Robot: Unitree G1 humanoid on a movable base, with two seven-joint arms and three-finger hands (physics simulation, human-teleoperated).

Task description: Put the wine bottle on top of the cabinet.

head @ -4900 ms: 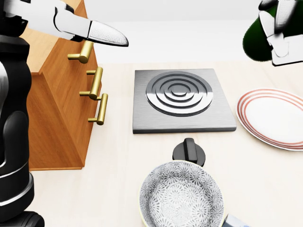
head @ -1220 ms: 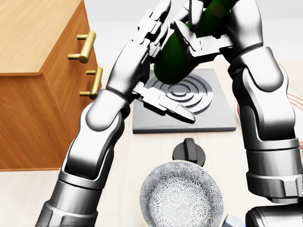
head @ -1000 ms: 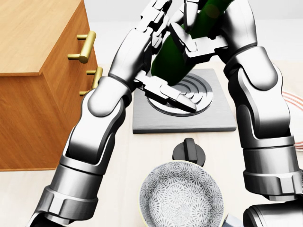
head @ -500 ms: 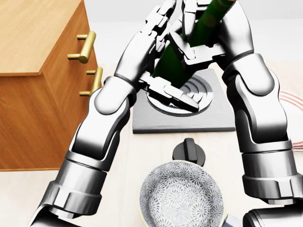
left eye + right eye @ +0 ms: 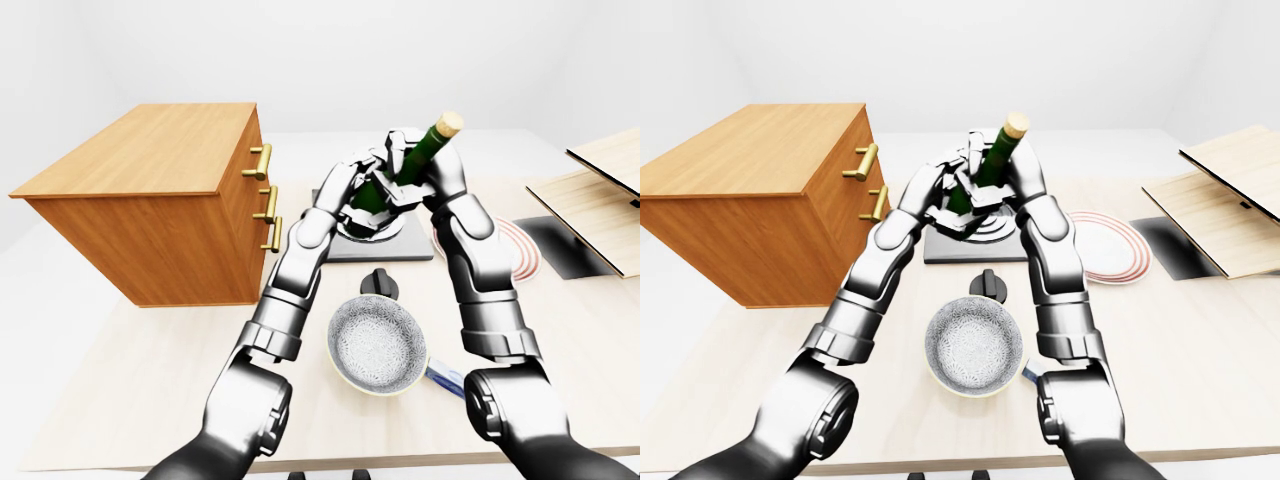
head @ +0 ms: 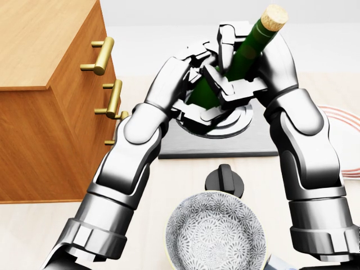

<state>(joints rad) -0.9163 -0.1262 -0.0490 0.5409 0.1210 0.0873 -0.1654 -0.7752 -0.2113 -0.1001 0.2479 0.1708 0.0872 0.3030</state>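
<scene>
Both hands, left hand [image 6: 194,90] and right hand [image 6: 253,67], clamp fingers around the tilted green glass wine bottle [image 6: 242,56] above the square steel hob [image 6: 225,140].

We cannot see all of the lower body of the wine bottle [image 6: 247,48]: the left hand [image 6: 194,93] and right hand [image 6: 247,73] partly cover it, so only neck, cork and part of the lower body show. The hotplate [image 6: 259,140] is largely hidden behind both arms. In the head view, the cabinet [image 6: 39,84] runs off the left edge, the plate [image 6: 343,121] off the right, and the patterned bowl [image 6: 214,233] off the bottom. A small blue item [image 5: 447,378] beside the bowl is perhaps a utensil; we cannot tell.
</scene>
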